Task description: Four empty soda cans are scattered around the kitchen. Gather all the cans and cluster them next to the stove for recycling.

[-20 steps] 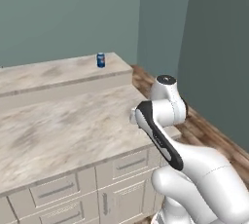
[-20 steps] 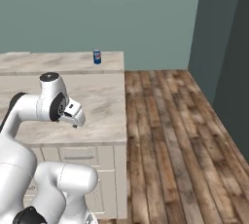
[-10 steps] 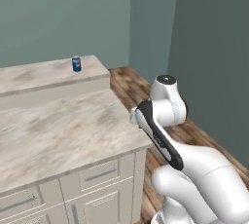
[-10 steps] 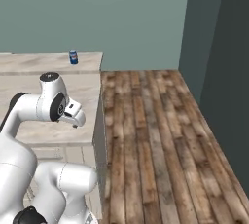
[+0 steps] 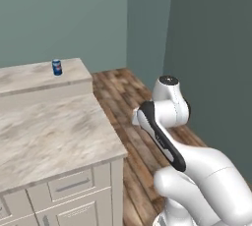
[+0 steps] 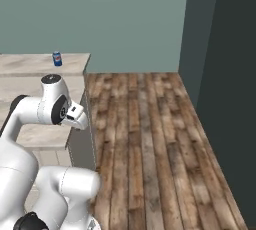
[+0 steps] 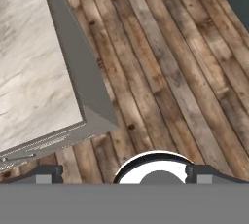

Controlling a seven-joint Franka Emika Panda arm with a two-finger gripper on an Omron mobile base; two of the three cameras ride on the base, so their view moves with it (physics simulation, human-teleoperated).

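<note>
One blue soda can (image 5: 57, 67) with a white band stands upright on the raised back ledge of the marble counter, far from the arm; it is also the soda can (image 6: 57, 58) at the upper left of the right base view. My gripper (image 7: 125, 173) hangs folded close to the arm, over the wood floor just off the counter's near corner. It is open, its fingertips (image 7: 46, 174) wide apart with nothing between them. The stove is out of view.
The marble counter (image 5: 49, 131) with white drawers fills the left, and its corner (image 7: 97, 116) sits just left of the hand. Wood plank floor (image 6: 150, 139) stretches to the right. Teal walls close the back and a dark wall (image 6: 230, 74) the right side.
The whole picture has slid left in both base views, so the base has moved and the counter and can appear further left. The arm's pose and the open gripper are unchanged.
</note>
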